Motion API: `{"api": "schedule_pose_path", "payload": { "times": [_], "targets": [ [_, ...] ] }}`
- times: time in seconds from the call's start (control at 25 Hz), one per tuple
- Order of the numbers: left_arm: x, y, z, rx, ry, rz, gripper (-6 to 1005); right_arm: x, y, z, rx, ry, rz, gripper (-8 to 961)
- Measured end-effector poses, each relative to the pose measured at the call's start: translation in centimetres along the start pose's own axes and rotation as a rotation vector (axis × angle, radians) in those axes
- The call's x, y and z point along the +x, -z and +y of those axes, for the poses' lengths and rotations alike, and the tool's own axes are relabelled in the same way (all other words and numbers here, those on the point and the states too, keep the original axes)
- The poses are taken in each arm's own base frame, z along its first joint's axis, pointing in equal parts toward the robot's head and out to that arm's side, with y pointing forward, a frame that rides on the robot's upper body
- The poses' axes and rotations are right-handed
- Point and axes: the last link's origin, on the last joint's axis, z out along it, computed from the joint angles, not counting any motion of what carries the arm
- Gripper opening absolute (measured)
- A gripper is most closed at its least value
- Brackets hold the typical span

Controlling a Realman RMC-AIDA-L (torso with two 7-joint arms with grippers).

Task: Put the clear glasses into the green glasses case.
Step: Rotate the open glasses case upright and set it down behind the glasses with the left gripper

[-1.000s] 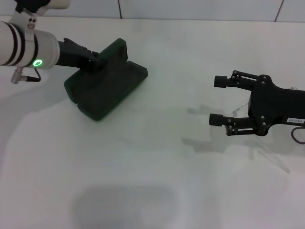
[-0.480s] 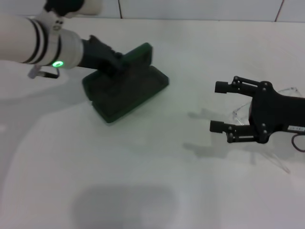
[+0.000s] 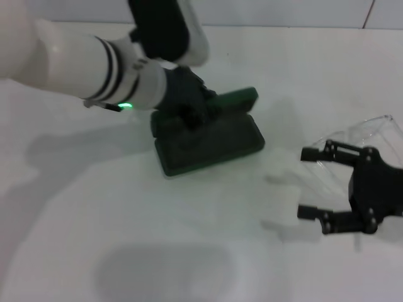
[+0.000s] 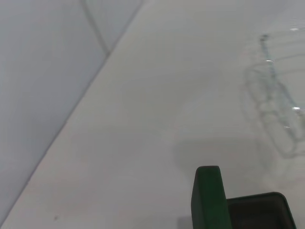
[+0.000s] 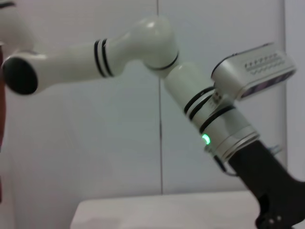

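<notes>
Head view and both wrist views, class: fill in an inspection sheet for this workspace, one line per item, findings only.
Surface: white table, bare in front.
Job's things: green glasses case open, lid raised; clear glasses lying apart from it, near the right claw.
Clutter: nothing seen.
Grippers: left claw at the case's lid, its grip hidden; right claw open, over the table beside the glasses, holding nothing.
Cables: short black cable at the left arm's wrist.
Surroundings: pale wall behind the table.
</notes>
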Motion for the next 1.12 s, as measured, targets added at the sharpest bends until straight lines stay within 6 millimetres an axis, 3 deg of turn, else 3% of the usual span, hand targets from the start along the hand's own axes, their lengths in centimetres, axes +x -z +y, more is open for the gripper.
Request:
{"api": "schedule_pose_path", "payload": {
  "times": [0.52, 1.12],
  "targets": [
    [4.6, -1.6, 2.6, -0.101, -0.241, 0.013, 206, 1.1, -0.1, 1.3, -0.053, -0.007, 0.046, 862],
    [4.6, -2.5, 3.2, -0.165, -0.242, -0.003, 206, 1.2, 0.2, 1.3, -0.060, 0.003, 0.062, 861]
  ]
}}
